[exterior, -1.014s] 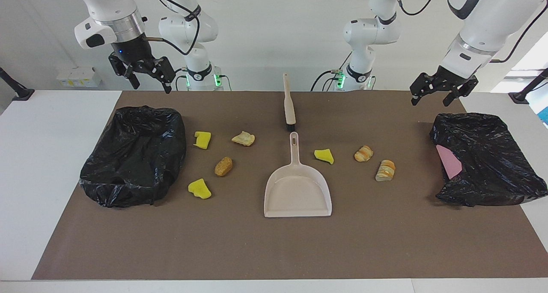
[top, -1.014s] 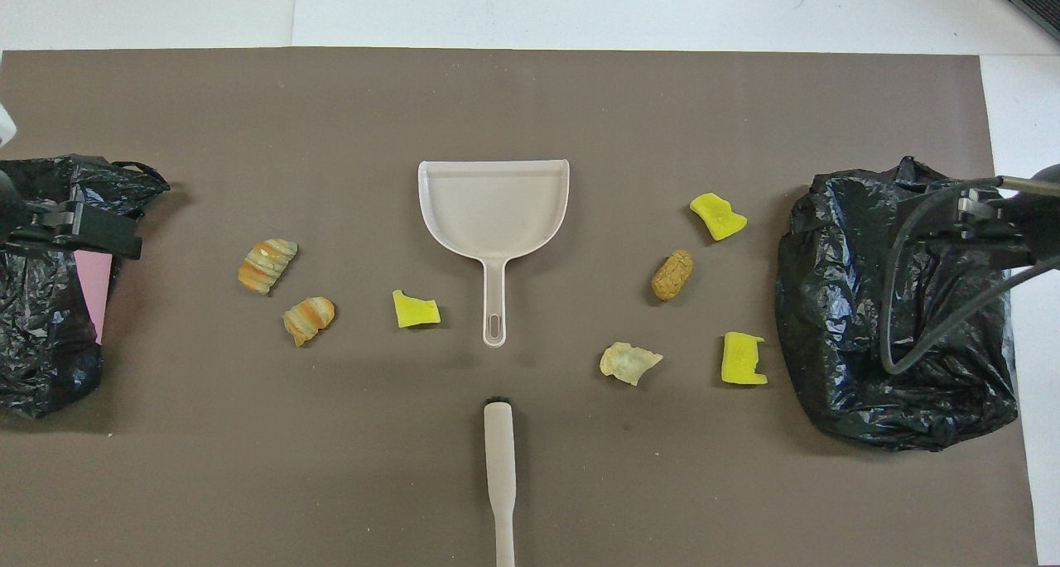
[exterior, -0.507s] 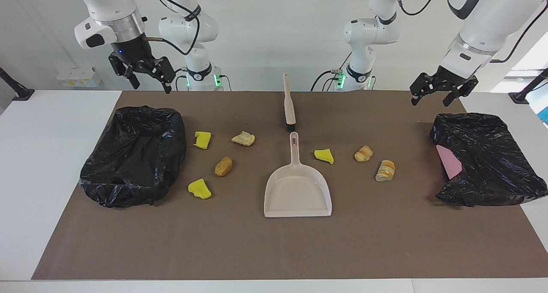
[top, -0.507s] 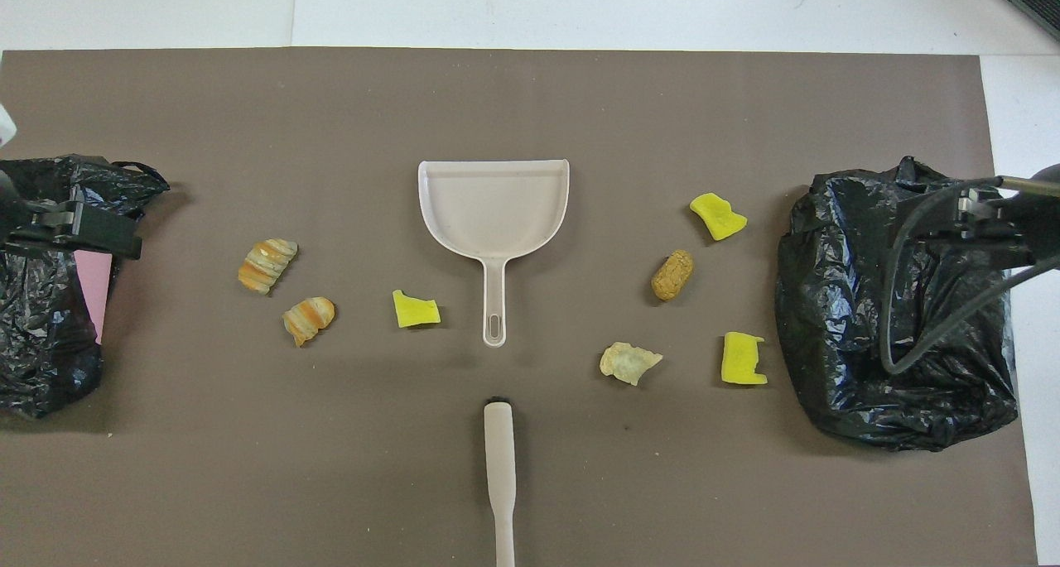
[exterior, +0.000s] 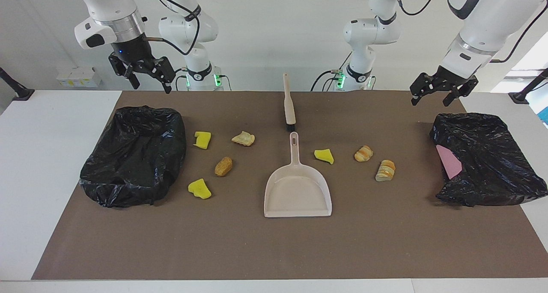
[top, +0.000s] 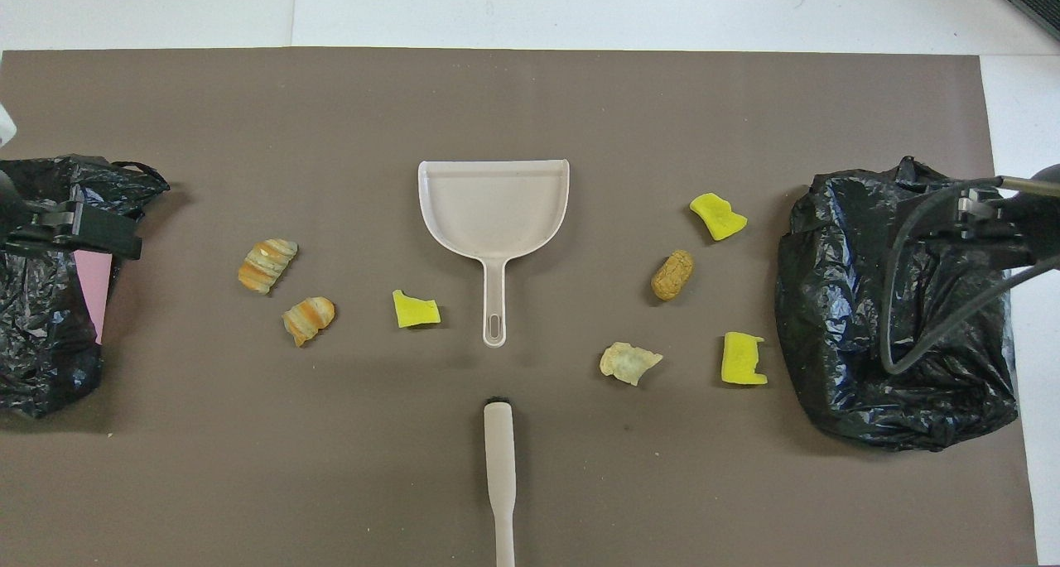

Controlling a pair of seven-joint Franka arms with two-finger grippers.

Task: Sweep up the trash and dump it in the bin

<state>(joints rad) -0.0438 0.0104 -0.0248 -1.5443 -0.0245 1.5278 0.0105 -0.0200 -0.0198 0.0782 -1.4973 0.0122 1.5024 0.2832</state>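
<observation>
Seven trash pieces lie on the brown mat. Toward the right arm's end are a yellow chunk, a tan lump, a brown lump and a yellow chunk. Toward the left arm's end are a yellow chunk and two orange-striped lumps. A beige dustpan lies mid-table, with a brush nearer the robots. My right gripper hangs open over the mat's edge by one black-bagged bin. My left gripper hangs open by the other bin.
A bare patch of pink side shows on the bin at the left arm's end. White table surrounds the mat. In the overhead view the left gripper and right gripper cover parts of the bins.
</observation>
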